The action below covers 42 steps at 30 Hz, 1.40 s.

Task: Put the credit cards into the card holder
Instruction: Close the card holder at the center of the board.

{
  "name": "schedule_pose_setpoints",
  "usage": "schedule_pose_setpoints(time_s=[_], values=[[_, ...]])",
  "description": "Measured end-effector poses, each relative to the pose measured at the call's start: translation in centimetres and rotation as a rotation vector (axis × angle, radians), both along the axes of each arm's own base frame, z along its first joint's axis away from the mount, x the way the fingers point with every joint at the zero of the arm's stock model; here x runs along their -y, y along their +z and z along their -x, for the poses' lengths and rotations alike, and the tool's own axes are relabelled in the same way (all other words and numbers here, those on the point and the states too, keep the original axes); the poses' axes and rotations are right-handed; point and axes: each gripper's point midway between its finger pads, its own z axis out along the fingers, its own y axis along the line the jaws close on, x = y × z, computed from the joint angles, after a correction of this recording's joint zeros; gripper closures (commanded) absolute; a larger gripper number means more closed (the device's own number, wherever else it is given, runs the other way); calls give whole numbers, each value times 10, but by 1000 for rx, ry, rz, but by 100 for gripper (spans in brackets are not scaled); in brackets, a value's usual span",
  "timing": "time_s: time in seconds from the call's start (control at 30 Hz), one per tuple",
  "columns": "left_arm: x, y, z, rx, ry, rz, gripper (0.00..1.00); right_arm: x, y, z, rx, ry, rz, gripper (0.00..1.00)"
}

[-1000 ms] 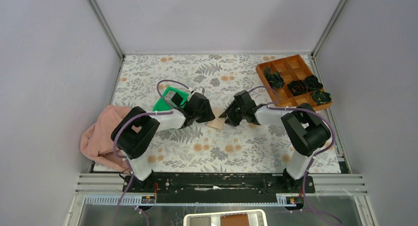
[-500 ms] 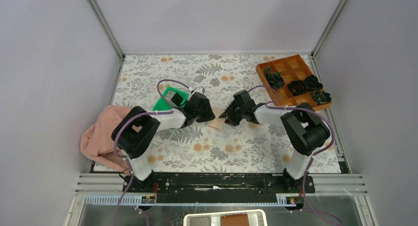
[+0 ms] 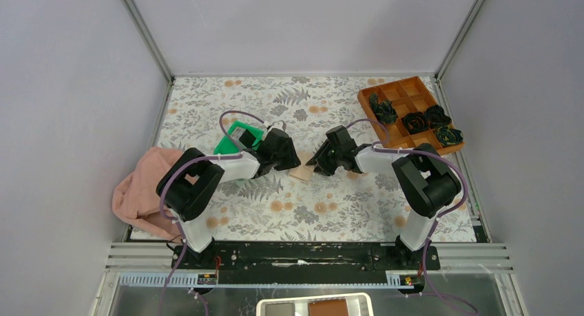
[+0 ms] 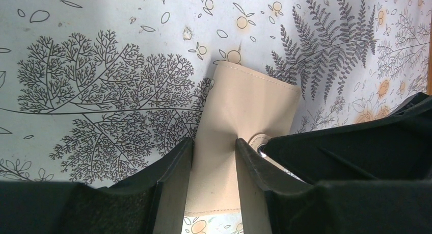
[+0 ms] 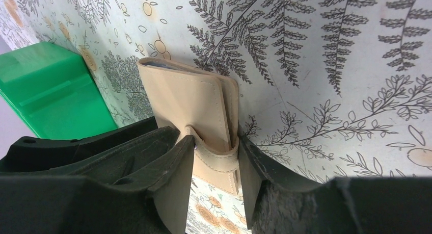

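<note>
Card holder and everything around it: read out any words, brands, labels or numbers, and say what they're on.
No readable text in any view.
The card holder: plain tan, stitching only, no brand visible.
The green tray: unmarked.
The table cover: fern and flower print only.

The tan card holder (image 4: pixel 244 106) is seen lying on the floral tabletop (image 4: pixel 102 50). It is pressed by the two black fingers (image 4: pixel 170 165) of the left hand (image 4: pixel 214 147), one at its edge and one on its face, and is creased there. Its tab (image 4: pixel 256 139) is met from the right by another black finger (image 4: pixel 351 142).
</note>
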Motion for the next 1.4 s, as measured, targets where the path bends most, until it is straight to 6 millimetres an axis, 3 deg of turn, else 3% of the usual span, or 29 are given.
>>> schedule_pose_setpoints(time_s=[0.87,1.13,1.4], values=[[-1,-2,-8,13,15,7,57,0,-9,-5,9,1,11,63],[-3,-1,-15,28,28,9,54,-4,-7,-13,54,2,-9,46],[0,2,-18,17,22,-4,50,-9,7,-20,126,72,19,43]])
